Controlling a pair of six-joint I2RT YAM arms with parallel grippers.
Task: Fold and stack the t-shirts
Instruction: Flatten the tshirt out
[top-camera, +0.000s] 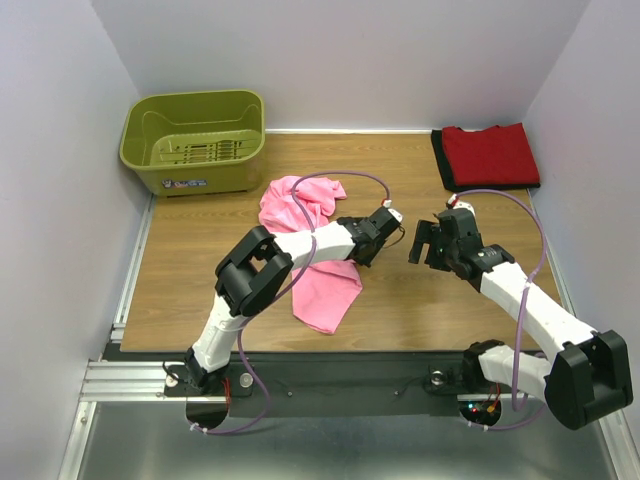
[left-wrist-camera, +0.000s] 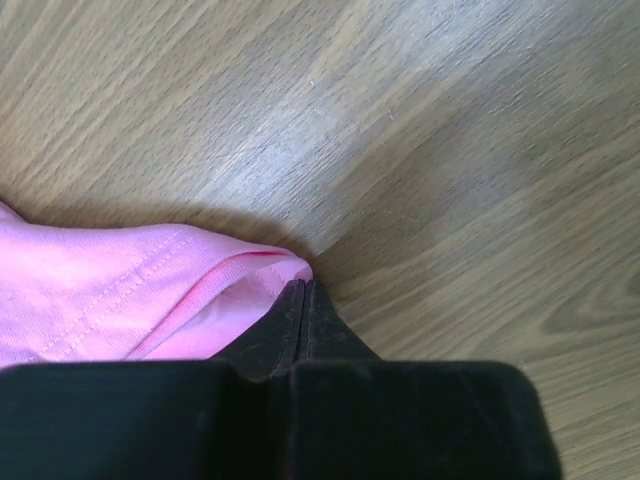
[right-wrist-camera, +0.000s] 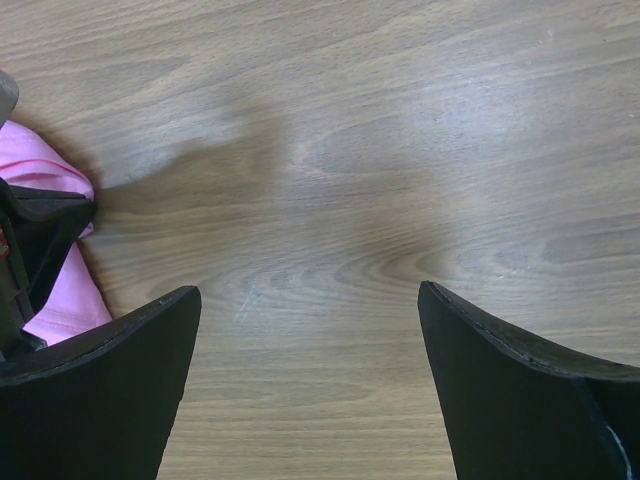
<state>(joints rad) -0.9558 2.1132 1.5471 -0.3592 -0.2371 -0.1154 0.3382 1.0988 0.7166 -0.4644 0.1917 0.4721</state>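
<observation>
The left gripper (left-wrist-camera: 302, 292) is pinched tight on the hem corner of the pink t-shirt (left-wrist-camera: 90, 290), low in the left wrist view. The right gripper (right-wrist-camera: 310, 300) stands wide, holding nothing, above the wooden table (right-wrist-camera: 400, 150), the pink cloth at its frame's left edge. In the top view the pink shirt lies crumpled at centre. The red t-shirt (top-camera: 492, 155) sits folded at upper right, and the green basket (top-camera: 160, 170) at upper left.

table (top-camera: 400, 300): matt wood grain | pink t-shirt (top-camera: 328, 292): soft stitched cloth | basket (top-camera: 230, 165): glossy plastic
</observation>
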